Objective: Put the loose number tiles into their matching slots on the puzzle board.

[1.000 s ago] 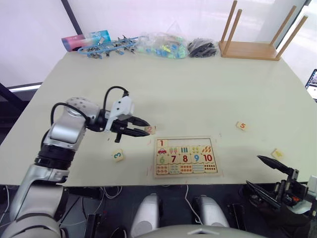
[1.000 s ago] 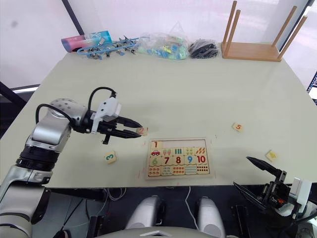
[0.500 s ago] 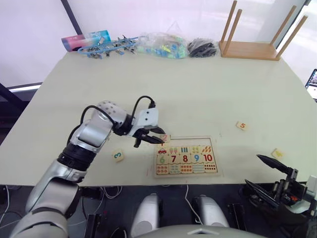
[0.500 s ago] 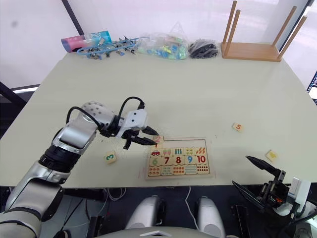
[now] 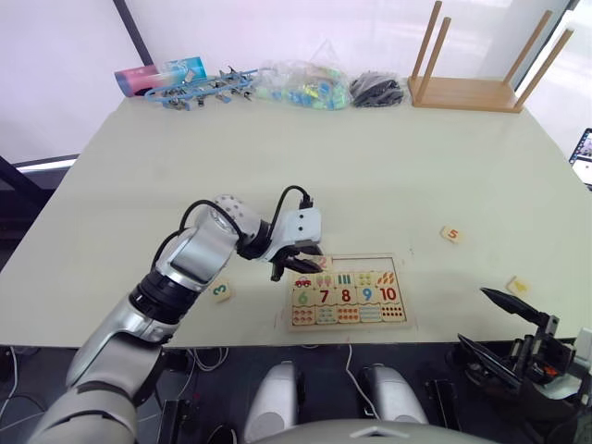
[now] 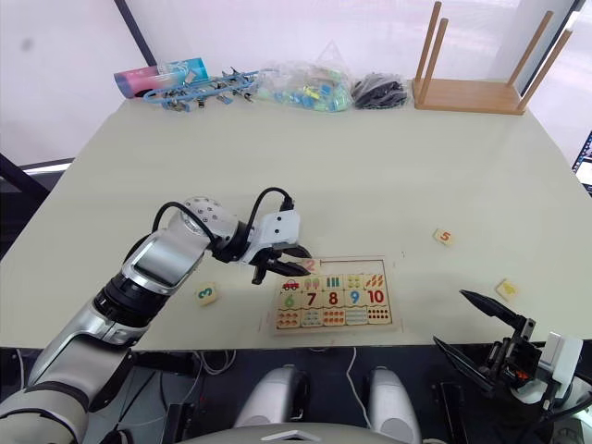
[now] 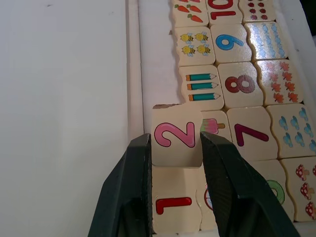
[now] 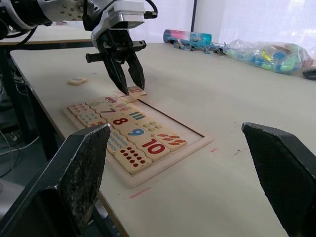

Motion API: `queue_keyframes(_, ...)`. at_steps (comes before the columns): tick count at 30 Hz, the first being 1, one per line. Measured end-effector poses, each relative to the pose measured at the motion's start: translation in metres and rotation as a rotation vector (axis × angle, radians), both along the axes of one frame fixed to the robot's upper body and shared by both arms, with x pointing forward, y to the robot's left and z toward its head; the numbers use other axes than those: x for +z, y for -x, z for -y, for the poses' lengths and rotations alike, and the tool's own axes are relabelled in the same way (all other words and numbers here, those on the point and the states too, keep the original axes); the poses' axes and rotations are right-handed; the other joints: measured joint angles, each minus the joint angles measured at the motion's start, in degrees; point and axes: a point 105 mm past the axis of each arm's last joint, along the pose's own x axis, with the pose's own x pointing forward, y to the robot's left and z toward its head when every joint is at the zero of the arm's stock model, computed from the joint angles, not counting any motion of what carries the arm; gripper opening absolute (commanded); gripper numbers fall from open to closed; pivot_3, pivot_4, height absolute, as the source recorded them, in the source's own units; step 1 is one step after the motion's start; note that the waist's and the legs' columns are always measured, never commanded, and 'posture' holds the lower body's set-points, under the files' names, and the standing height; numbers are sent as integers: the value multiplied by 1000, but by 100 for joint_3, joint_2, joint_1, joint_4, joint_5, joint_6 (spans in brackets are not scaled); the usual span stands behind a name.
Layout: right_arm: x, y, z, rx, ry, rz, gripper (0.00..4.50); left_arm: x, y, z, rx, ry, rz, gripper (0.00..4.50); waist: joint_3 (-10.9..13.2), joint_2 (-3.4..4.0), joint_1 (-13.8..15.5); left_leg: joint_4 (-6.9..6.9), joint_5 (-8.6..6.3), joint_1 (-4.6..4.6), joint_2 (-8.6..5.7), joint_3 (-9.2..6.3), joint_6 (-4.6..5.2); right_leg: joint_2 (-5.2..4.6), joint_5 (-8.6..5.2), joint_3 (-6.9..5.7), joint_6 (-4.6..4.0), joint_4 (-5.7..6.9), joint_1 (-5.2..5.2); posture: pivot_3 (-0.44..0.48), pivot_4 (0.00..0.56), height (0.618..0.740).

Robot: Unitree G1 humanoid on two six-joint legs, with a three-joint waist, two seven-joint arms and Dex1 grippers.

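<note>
Holding the small pale wooden tile with the pink 2 (image 7: 176, 139) by its two side edges, your left gripper (image 7: 174, 153) had its black fingers closed on it, narrowly spaced. You had it over the flat light-wood puzzle board (image 5: 348, 290), beside the red 1 tile (image 7: 174, 204), skewed and overlapping the popsicle picture. Light, stiff, smooth wood: likely slippery, so grip the edges squarely. Your right gripper (image 5: 514, 330) hung wide open, empty.
</note>
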Motion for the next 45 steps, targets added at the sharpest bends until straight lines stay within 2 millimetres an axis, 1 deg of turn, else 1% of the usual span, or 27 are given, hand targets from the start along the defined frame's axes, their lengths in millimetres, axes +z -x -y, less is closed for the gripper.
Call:
queue_keyframes(11, -1, 2, 0, 10, 4, 0, 4500, -8, -1, 6, 34, -36, 7, 946, 0, 0, 2, 0, 0, 0, 0, 0, 0, 1, 1, 5, -2, 0, 0, 0, 150, 740)
queue_keyframes(23, -4, 7, 0, -4, 1, -18, 4500, -3, -4, 9, 35, -38, 28, 946, 0, 0, 2, 0, 0, 0, 0, 0, 0, 1, 1, 6, -2, 0, 0, 0, 150, 740)
queue_keyframes(31, 0, 7, -2, -9, 3, -6, 4500, -3, -5, 9, 33, -40, 30, 946, 0, 0, 3, 0, 0, 0, 0, 0, 0, 1, 1, 6, -3, 0, 0, 0, 150, 740)
queue_keyframes(33, -1, 8, -1, -10, 3, -9, 4500, -3, -4, 9, 32, -41, 29, 2019, 0, 0, 3, 0, 0, 0, 0, 0, 0, 1, 1, 6, -3, 0, 0, 0, 150, 740)
queue_keyframes(34, -1, 8, -1, -11, 3, -10, 4500, -3, -4, 9, 32, -42, 29, 2363, 0, 0, 2, 0, 0, 0, 0, 0, 0, 1, 1, 6, -3, 0, 0, 0, 150, 740)
queue_keyframes(36, -1, 8, -1, -11, 3, -10, 4500, -4, -4, 8, 31, -45, 27, 3496, 0, 0, 2, 0, 0, 0, 0, 0, 0, 1, 1, 6, -3, 0, 0, 0, 150, 740)
queue_keyframes(38, -1, 8, -1, -10, 3, -10, 4500, -4, -4, 8, 28, -47, 22, 4463, 0, 0, 2, 0, 0, 0, 0, 0, 0, 1, 1, 6, -2, 0, 0, 0, 150, 740)
queue_keyframes(45, -1, 8, -1, -10, 3, -10, 4500, -4, -3, 8, 23, -48, 15, 4463, 0, 0, 2, 0, 0, 0, 0, 0, 0, 1, 1, 6, -3, 0, 0, 0, 150, 740)
